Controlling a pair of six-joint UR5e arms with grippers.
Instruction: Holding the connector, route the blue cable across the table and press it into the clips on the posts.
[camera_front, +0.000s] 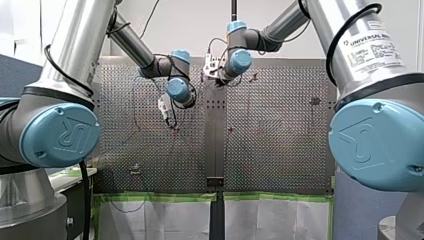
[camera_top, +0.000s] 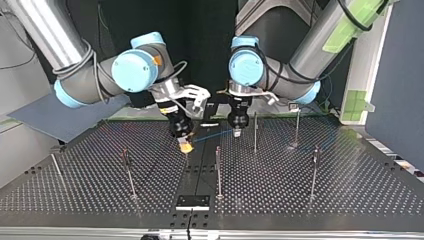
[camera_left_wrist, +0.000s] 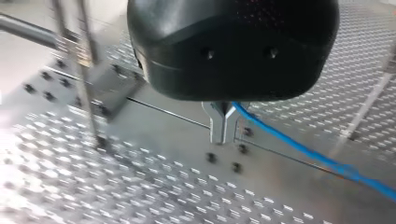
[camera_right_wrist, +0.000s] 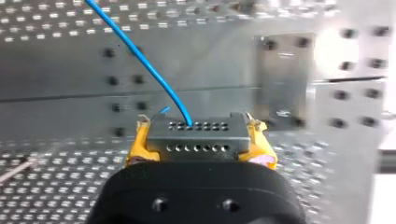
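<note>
from here i see the perforated grey metal table glaring white at two o'clock of my right gripper. in the top view, darkness sits at twelve o'clock, a soft sheen at six.

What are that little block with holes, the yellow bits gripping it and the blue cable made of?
The connector: seemingly brushed metal, dull grey sheen, drilled holes. The yellow pads: probably soft rubber or foam, matte, frayed edges. The blue cable: likely plastic-sheathed, smooth, bending freely.

Left end effector, right end effector — seemingly apart over table.
</note>
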